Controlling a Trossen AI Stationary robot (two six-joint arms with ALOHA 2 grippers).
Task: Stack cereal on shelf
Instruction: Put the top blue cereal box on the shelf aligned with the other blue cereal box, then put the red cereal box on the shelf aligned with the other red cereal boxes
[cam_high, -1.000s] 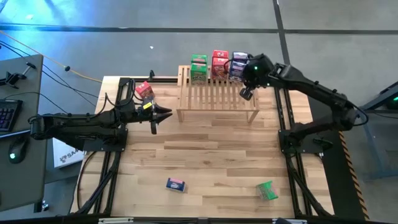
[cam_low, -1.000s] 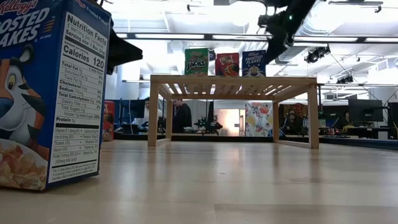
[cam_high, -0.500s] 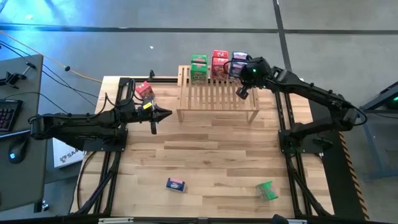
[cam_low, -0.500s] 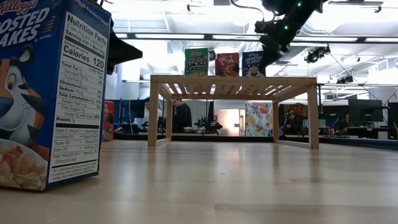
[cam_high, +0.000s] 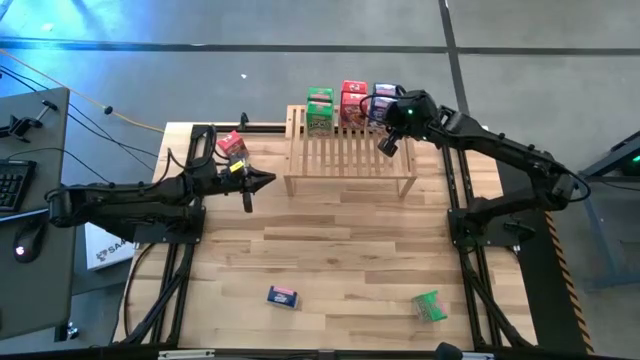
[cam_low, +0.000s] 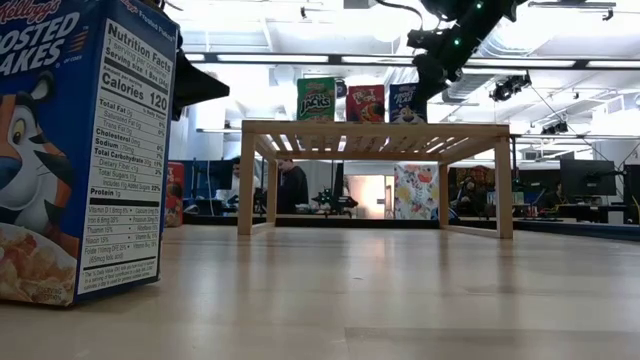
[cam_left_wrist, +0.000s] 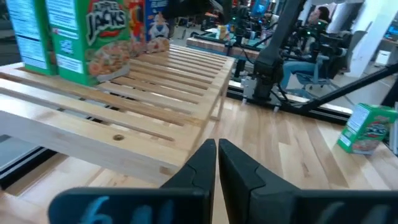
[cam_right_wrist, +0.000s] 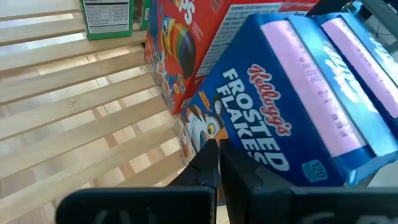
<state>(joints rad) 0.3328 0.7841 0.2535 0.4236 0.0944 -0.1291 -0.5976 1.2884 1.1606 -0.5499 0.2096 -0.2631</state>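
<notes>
The light-wood shelf (cam_high: 350, 158) stands at the table's far side. Two green, two red and two blue-and-white boxes (cam_high: 384, 100) stand upright on its far edge, one behind the other in each colour. My right gripper (cam_high: 385, 146) is shut above the slats, just in front of the blue-and-white boxes (cam_right_wrist: 280, 124). My left gripper (cam_high: 266, 181) is shut and empty, level, just off the shelf's left end. A red box (cam_high: 232, 147), a blue box (cam_high: 283, 296) and a green box (cam_high: 430, 306) lie on the table. My right gripper's shut fingertips (cam_right_wrist: 211, 152) stand right at the lower front face (cam_right_wrist: 205, 127) of the nearer blue-and-white box, coming from the near side and slanting down. I cannot tell whether they touch it. The box stands upright on the slats.
In the low view the near blue box (cam_low: 80, 150) fills the left foreground. Open wooden tabletop (cam_high: 340, 250) lies between the shelf and the two near boxes. Black arm frames (cam_high: 465, 230) run along both sides of the table.
My right gripper has moved a little toward the table's left and far edge, closer to the blue-and-white boxes on the shelf.
</notes>
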